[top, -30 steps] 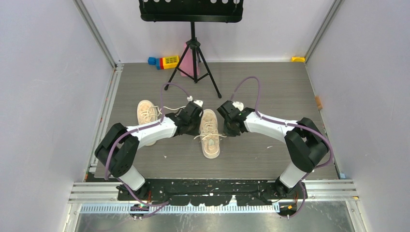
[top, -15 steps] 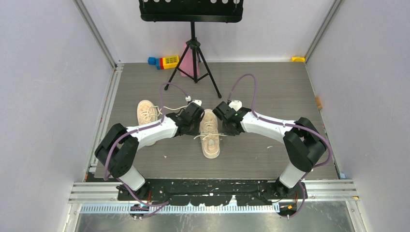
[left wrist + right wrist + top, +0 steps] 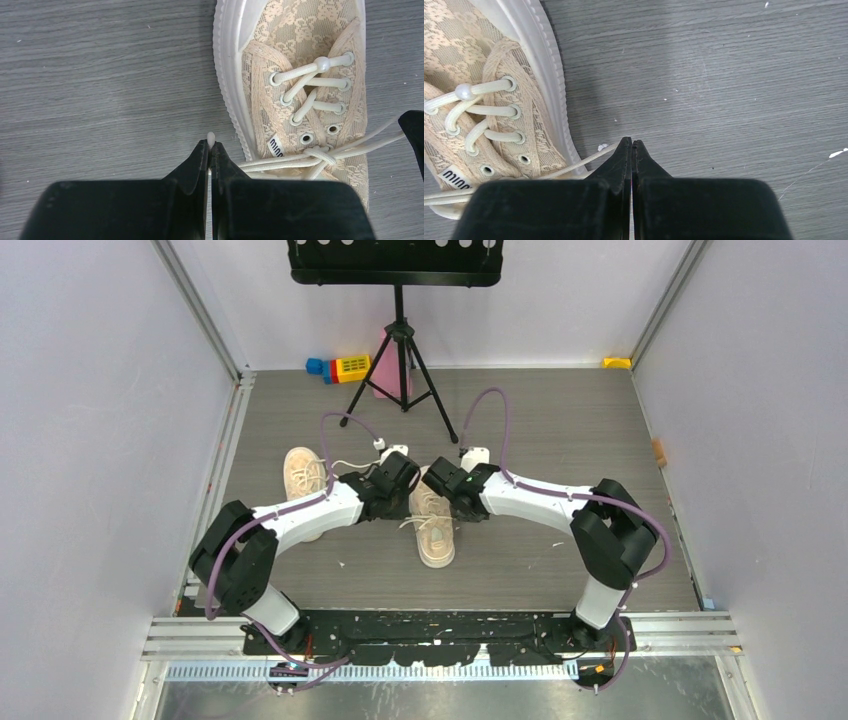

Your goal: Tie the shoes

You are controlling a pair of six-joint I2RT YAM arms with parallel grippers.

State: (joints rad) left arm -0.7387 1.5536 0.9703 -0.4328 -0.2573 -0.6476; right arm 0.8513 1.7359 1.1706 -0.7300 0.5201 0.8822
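Two cream shoes lie on the grey floor: one (image 3: 300, 472) at the left, partly under my left arm, and one (image 3: 436, 535) in the middle. In the left wrist view the middle shoe (image 3: 300, 60) has its white laces crossed in a first knot (image 3: 320, 155). My left gripper (image 3: 210, 145) (image 3: 405, 472) is shut on a lace end, whose tip (image 3: 211, 136) pokes out past the fingertips. My right gripper (image 3: 632, 142) (image 3: 440, 483) is shut beside the same shoe (image 3: 484, 100). A taut lace (image 3: 584, 161) runs from that shoe into its jaws.
A black tripod music stand (image 3: 400, 340) stands at the back, with coloured toy blocks (image 3: 340, 368) and a pink object (image 3: 385, 375) near its feet. A yellow piece (image 3: 617, 362) lies in the far right corner. Metal rails (image 3: 225, 460) edge the floor on the left.
Both grippers have closed in on each other over the toe end of the middle shoe. The right arm swung further left, and its cable loop shifted with it.
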